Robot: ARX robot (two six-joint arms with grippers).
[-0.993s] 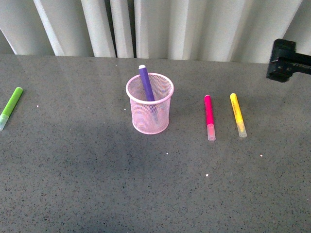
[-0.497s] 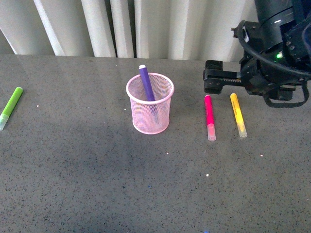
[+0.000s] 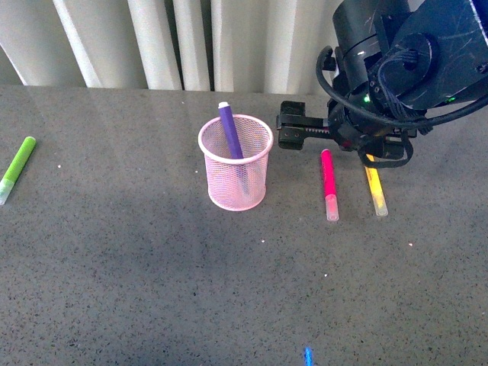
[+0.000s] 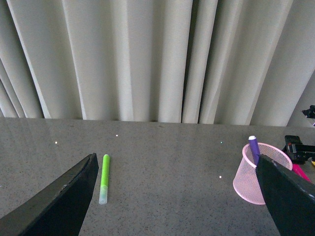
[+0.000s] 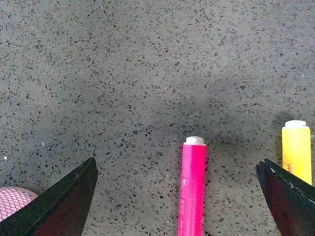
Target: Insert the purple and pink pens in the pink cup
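The pink cup (image 3: 235, 162) stands mid-table with the purple pen (image 3: 229, 131) leaning inside it, tip above the rim. To the cup's right the pink pen (image 3: 329, 183) lies flat, clear cap toward me. My right gripper (image 3: 328, 142) hovers open over its far end. In the right wrist view the pink pen (image 5: 193, 189) lies between the spread fingers (image 5: 64, 206), untouched. My left gripper (image 4: 177, 204) is open and empty. Its view shows the cup (image 4: 253, 179) and the purple pen (image 4: 254, 149) ahead of it, off to one side.
A yellow marker (image 3: 374, 187) lies just right of the pink pen, also beside it in the right wrist view (image 5: 297, 152). A lime-green marker (image 3: 17, 169) lies at the far left of the table. White curtains (image 3: 229, 38) hang behind the table's back edge.
The right arm has swung in from the far right edge toward the left, and its gripper now hangs over the pink pen's far end. Pens and cup have not moved.
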